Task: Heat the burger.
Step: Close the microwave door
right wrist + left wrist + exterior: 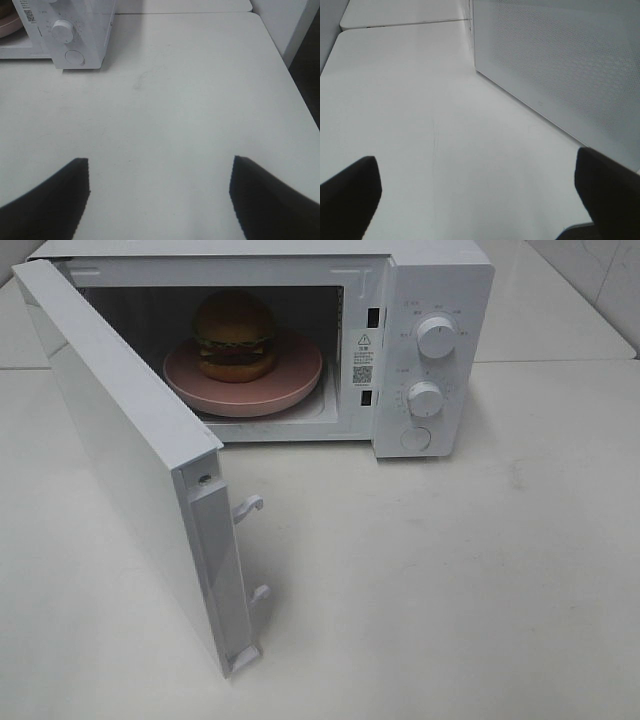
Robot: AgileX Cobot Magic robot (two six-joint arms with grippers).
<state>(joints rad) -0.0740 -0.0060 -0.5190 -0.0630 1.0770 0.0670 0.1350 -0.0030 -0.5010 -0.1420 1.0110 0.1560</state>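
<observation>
Golden-brown burger [235, 335] on pink plate [297, 378] inside open microwave [400, 300]; judged light, soft, squashable, better shifted by plate rim than bun; left pincer [477, 187] and right pincer [160, 195] open, empty, above bench [450, 590].

A white table [480, 570], with a seam running across its far part, carries a white microwave [400, 300] that stands toward the far side, its door [110, 460] swung wide open over the nearer tabletop

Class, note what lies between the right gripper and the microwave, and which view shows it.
Only bare white tabletop lies between the right gripper and the microwave; the right wrist view shows it.
</observation>
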